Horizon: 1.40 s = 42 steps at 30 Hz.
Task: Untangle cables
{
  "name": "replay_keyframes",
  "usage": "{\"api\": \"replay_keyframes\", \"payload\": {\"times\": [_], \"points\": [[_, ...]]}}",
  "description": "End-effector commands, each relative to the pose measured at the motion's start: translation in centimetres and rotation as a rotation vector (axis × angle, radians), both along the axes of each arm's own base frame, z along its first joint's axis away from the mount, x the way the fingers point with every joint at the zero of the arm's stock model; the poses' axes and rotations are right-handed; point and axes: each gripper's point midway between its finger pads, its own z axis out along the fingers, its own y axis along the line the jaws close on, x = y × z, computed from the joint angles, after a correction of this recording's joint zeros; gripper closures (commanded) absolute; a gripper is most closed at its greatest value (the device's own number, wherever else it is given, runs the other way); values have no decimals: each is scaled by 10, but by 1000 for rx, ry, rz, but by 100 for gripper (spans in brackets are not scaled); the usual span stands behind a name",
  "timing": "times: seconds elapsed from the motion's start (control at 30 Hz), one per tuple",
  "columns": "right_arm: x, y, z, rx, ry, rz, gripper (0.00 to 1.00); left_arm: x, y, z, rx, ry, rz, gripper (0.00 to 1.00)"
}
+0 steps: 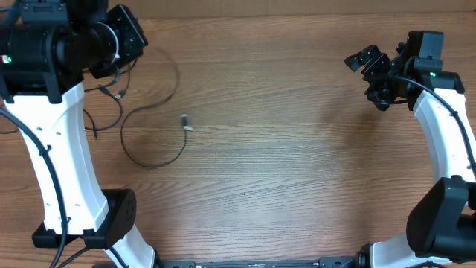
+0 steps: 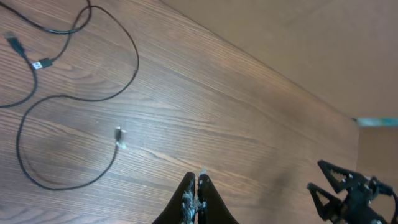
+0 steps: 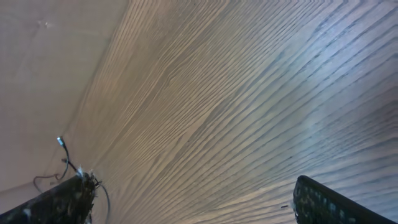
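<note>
The cables [image 1: 123, 134] lie spread on the left of the wooden table, thin black cords. One forms a wide loop ending in a silver-tipped plug [image 1: 185, 121]; the others trail under the left arm. In the left wrist view the same plug [image 2: 118, 133] lies inside the loop, with two more plugs [image 2: 40, 64] at the upper left. My left gripper [image 1: 140, 37] hovers above the back-left corner, shut [image 2: 196, 182] on nothing. My right gripper [image 1: 370, 65] hangs far right, wide open [image 3: 191, 186] and empty, away from the cables.
The white left arm [image 1: 63, 149] stands over the table's left side and hides part of the cords. The right arm [image 1: 446, 126] rises along the right edge. A pale wall runs behind the far table edge [image 2: 280, 68].
</note>
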Motion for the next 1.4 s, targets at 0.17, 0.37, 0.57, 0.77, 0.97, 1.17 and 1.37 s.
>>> {"api": "replay_keyframes", "payload": {"times": [0.17, 0.37, 0.57, 0.77, 0.97, 1.17, 1.37], "points": [[2, -5, 8, -27, -23, -9, 0, -39, 1, 39, 172, -163, -142, 83], [2, -5, 8, -27, -23, -9, 0, -17, 6, -13, 331, -37, -290, 9], [2, -5, 8, -26, -23, -9, 0, 55, -3, -99, 310, 102, -321, 0], [2, -5, 8, -26, -23, -9, 0, 128, -8, -193, 309, 176, -333, 0], [2, -5, 8, -26, -23, -9, 0, 155, 4, -271, 319, 301, -208, 0], [2, -5, 8, -26, -23, -9, 0, 178, 4, -322, 265, 339, -90, 0], [2, -5, 8, -26, -23, -9, 0, 190, 12, -360, 298, 361, -3, 9]]}}
